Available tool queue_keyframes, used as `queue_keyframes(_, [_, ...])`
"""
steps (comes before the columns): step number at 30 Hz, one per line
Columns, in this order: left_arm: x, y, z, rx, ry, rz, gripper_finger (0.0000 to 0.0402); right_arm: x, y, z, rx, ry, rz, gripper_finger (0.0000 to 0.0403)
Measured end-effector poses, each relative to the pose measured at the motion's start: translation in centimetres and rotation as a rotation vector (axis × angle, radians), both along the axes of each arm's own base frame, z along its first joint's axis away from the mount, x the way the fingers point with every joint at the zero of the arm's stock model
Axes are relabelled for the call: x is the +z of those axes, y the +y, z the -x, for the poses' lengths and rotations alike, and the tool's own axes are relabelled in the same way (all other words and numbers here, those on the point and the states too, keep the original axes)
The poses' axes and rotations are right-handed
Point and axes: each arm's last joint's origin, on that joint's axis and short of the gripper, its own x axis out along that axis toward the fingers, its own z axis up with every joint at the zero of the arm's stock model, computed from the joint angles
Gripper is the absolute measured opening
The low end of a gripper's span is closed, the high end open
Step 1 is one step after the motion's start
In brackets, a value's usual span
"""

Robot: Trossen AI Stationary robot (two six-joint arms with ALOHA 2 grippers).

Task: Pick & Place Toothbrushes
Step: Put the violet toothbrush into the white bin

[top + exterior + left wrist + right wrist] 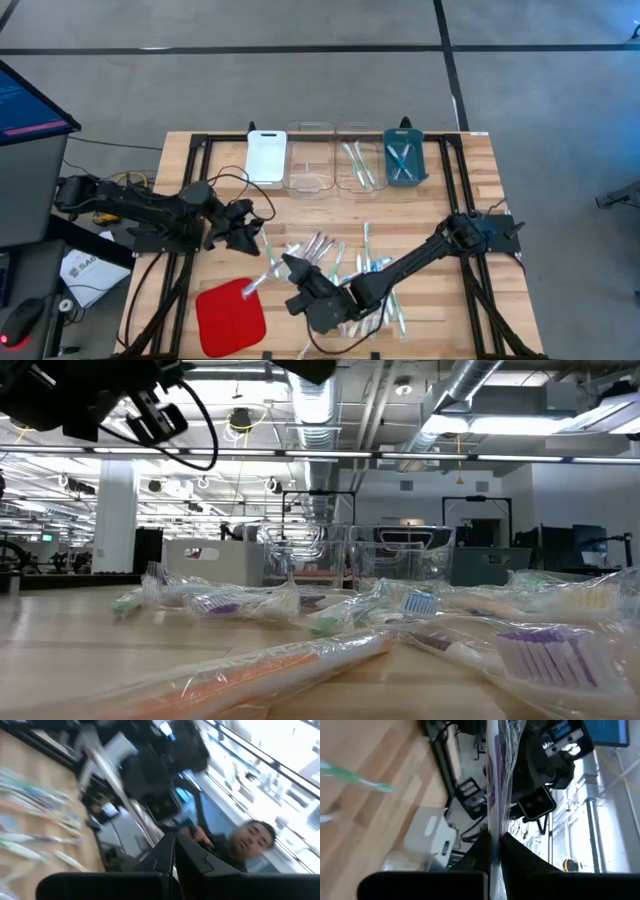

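Observation:
A toothbrush in a clear wrapper [258, 275] hangs above the table's near left part, over the edge of the red pad [230, 315]. My right gripper [283, 267] is shut on it, reaching in from the right. My left gripper [265, 238] is shut on nothing. In the right wrist view the wrapped toothbrush [495, 770] runs away from my right gripper [496, 840], with the left arm behind it. Several more wrapped toothbrushes [370, 265] lie flat in a loose pile on the wood, near the middle. My left gripper [172, 845] has nothing between its shut fingers, which point about level. Beyond them a blurred stick runs off toward the right arm. Wrapper or handle, I cannot tell. My right gripper pinches the wrapped toothbrush between its two fingers at a stretch along its length [495, 827]. The fingers lie across it, coming about level from the table's right. The toothbrush is lifted clear of the table.
Along the far edge stand a white tray [266, 157], a clear tray [310, 160], a clear tray with green brushes [358, 160] and a blue tray [404, 160]. In the low view, wrapped toothbrushes [300, 660] lie close by. A person shows beyond the table [250, 840].

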Motion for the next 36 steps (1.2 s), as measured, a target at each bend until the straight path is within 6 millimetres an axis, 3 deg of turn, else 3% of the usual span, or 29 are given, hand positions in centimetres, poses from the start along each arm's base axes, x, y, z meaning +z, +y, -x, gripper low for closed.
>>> queue_keyframes(9, [-0.4,-0.7,0.0,-0.066,0.102,0.055,0.0026,0.2,-0.5,-0.5,0.035,0.002,-0.009,0.0012])
queue_keyframes(19, [-1.6,-0.4,-0.3,0.015,0.202,0.045,0.0131,0.0,0.5,-0.1,0.059,-0.004,-0.018,0.0012])
queue_keyframes(26, [-2.4,-0.6,-0.8,0.009,0.235,0.028,0.0208,-0.3,-0.3,-0.5,0.067,0.008,-0.032,0.0012])
queue_keyframes(36, [-2.6,-1.2,-1.6,-0.021,0.179,0.027,0.0235,-0.6,-1.4,-1.0,0.06,0.02,-0.068,0.0012])
